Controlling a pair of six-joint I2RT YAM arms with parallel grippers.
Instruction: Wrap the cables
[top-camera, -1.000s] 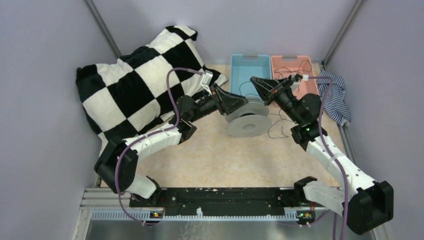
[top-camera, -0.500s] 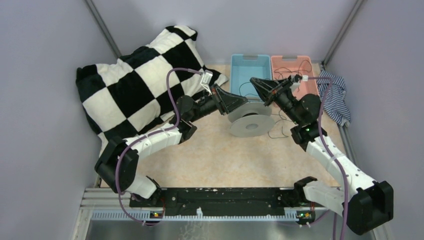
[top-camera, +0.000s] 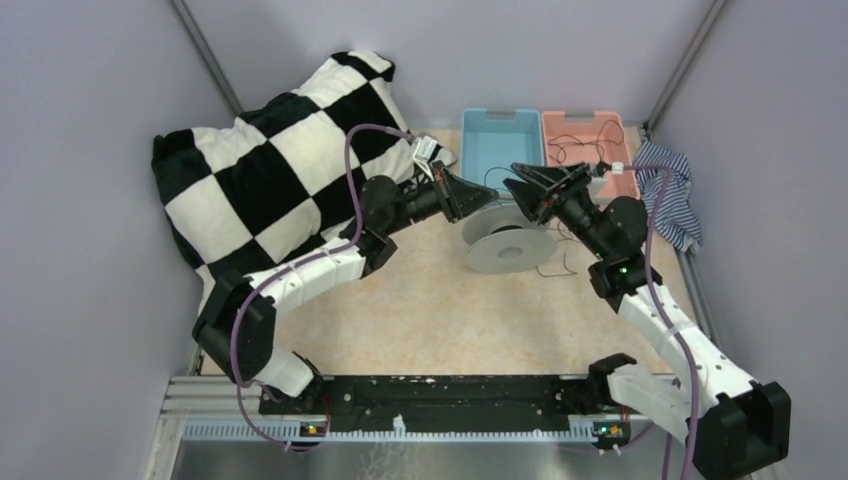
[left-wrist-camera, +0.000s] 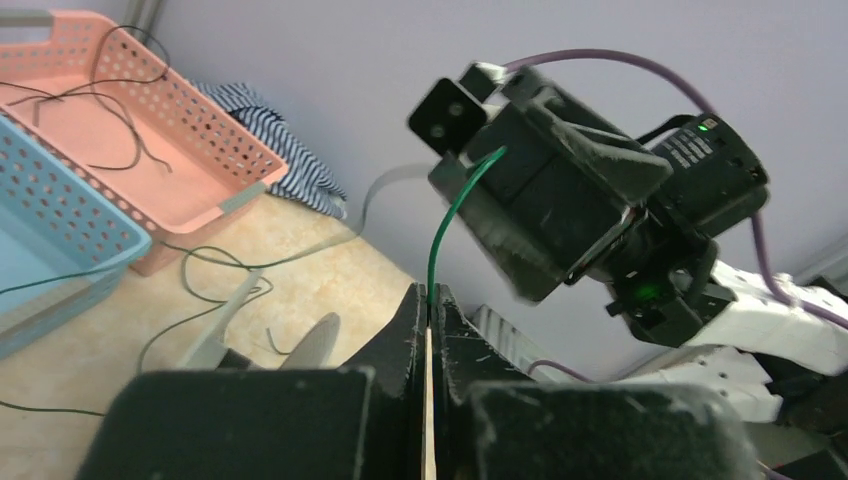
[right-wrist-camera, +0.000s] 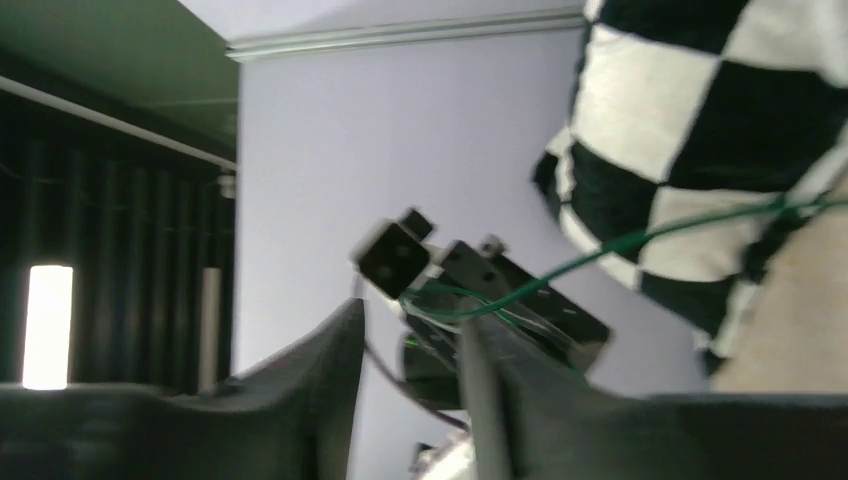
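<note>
Black left gripper (left-wrist-camera: 430, 300): fingers pressed together, pinching one thin cable (left-wrist-camera: 455, 205). The cable reads green in my wrist view and rises from the pinch toward the right gripper (right-wrist-camera: 412, 325). I judge the reason to be holding one end fast while the line is led to the spool.

Right gripper: fingers apart with a plain gap, and the green cable still between them. It faces the left gripper, close by, above the spool. I read this as a handover, with the left side carrying the cable.

Spool (top-camera: 505, 248): pale grey, on the table (top-camera: 420, 310) just beneath both grippers. I cannot tell how much is wound on it. Loose cables (top-camera: 550, 262) trail on the table beside it.

Pink basket (top-camera: 583, 114): far side of the table, holds several thin dark cables in loops, not yet wrapped.

Blue basket (top-camera: 500, 113): touching the pink one on its left. One thin strand crosses its rim; otherwise I see nothing in it.

Checkered pillow (top-camera: 280, 150): far left.

Striped cloth (top-camera: 665, 190): just right of the pink basket.
</note>
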